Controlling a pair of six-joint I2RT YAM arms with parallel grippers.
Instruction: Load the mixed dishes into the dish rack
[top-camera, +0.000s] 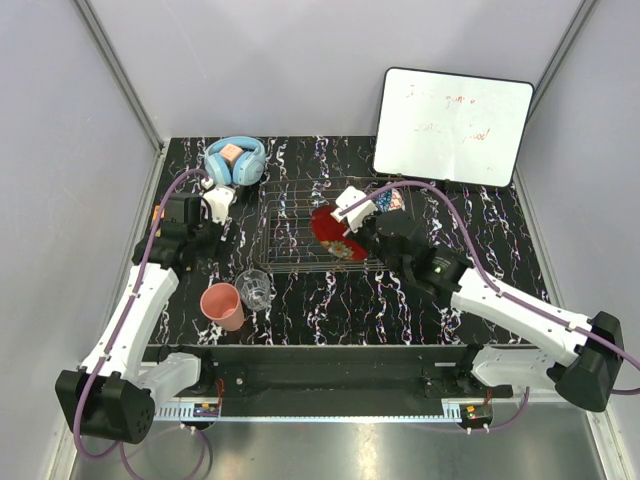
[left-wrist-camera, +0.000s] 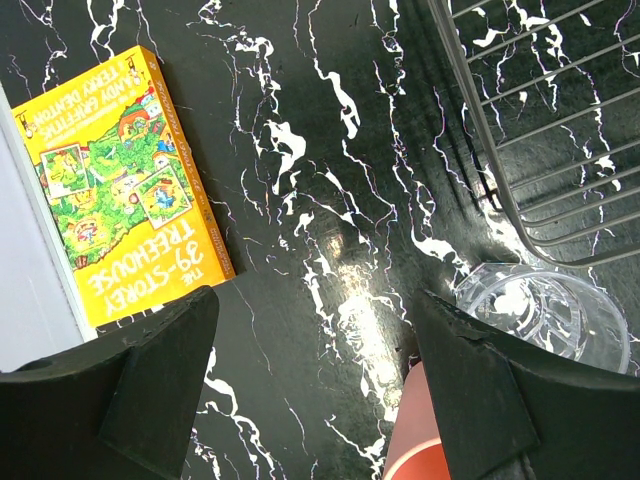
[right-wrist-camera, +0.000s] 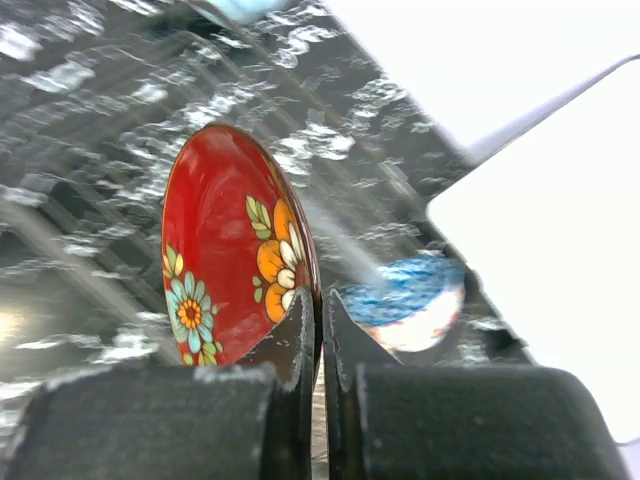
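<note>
R gripper (right-wrist-camera: 320, 303) tight on red plate (right-wrist-camera: 222, 255) rim, over dish rack (top-camera: 288, 215)

1. Black marbled table (top-camera: 500, 270) lies beneath my left gripper (left-wrist-camera: 315, 310).
2. Under it, the pink cup (left-wrist-camera: 420, 435) stands just beside the glass tumbler (left-wrist-camera: 545, 310); a yellow book (left-wrist-camera: 130, 190) lies off its left finger.
3. The wire dish rack (top-camera: 290, 215) is to its right, the headphones (top-camera: 235, 160) beyond.

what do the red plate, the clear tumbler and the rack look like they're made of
Red floral plate: glossy, with bright highlights over painted flowers; glazed ceramic or melamine, can't tell which. Clear tumbler: see-through, the tabletop shows through it; glass or clear plastic. Dish rack: thin grey wire grid, likely metal.
</note>
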